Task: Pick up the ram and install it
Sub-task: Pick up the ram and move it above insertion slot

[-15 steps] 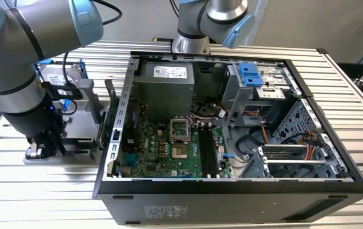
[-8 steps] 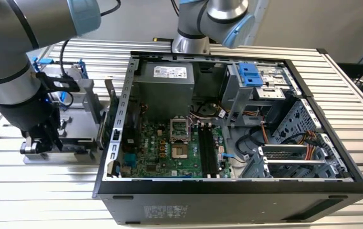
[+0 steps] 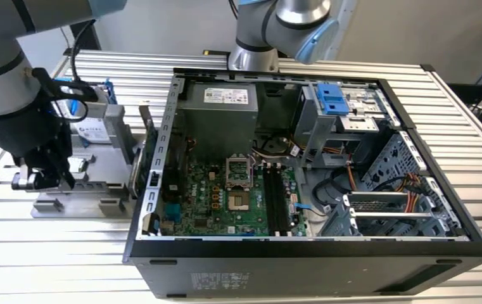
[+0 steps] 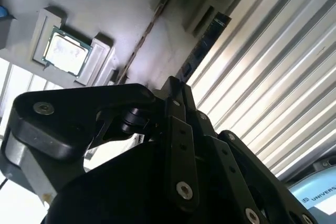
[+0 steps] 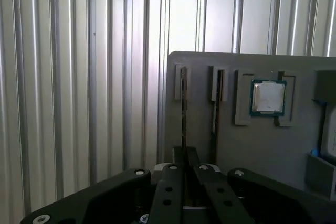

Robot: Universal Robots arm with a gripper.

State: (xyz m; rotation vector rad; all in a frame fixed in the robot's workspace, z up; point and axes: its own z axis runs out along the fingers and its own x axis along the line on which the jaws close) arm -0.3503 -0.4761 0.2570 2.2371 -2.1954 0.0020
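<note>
The ram (image 5: 183,103) is held on edge in my gripper above a slot of the grey holder plate (image 5: 262,145), seen as a thin dark line in the first wrist view. In the second wrist view the ram (image 4: 207,40) shows as a dark-blue stick running between the fingers. My gripper (image 5: 184,153) is low over the holder with its fingers drawn together on the middle of the ram (image 4: 173,85). In the exterior view the gripper (image 3: 45,180) hangs over the holder (image 3: 80,196), at the exterior view's left of the open computer case (image 3: 308,253).
A second thin stick (image 5: 215,103) stands in the neighbouring slot, and a square silver CPU (image 5: 268,98) lies beyond it. A silver hard drive (image 3: 97,130) stands at the holder's back. The motherboard's long black slots (image 3: 279,202) lie inside the case. Another arm's base (image 3: 262,38) stands behind the case.
</note>
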